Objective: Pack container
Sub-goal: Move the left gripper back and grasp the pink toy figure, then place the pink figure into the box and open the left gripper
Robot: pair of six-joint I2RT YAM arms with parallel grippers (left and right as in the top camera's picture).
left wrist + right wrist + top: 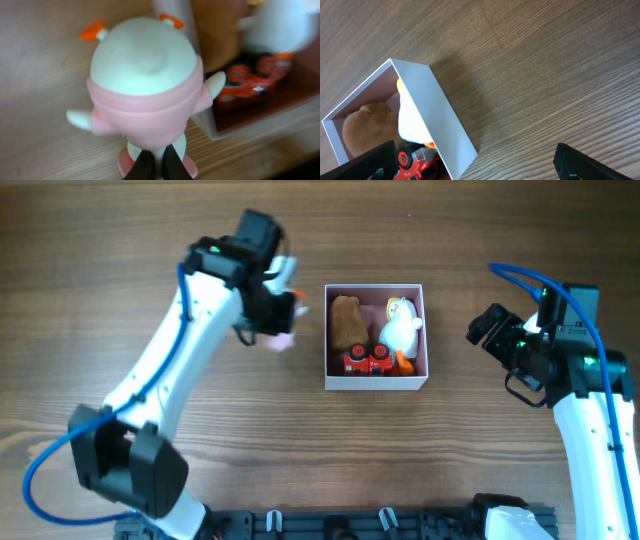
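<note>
The container (pixel 375 385) is a small square white box with a pink inside, at the table's middle. It holds a brown plush toy (pixel 347 320), a white duck figure (pixel 401 326) and a red toy car (pixel 368 361). My left gripper (pixel 279 315) is shut on the foot of a pink and white round figure (pixel 281 339), just left of the container. In the left wrist view the figure (pixel 145 85) fills the frame, the fingers (pixel 157 167) pinch its base, and the container wall (pixel 206 122) is at its right. My right gripper (pixel 488 330) is open and empty, right of the container.
The right wrist view shows the container's white right wall (pixel 436 112) between my wide-open fingers (pixel 472 162), with the duck (pixel 412 125) and car (pixel 415 162) inside. Bare wooden table (pixel 480 240) lies all around. The arm bases stand at the front edge.
</note>
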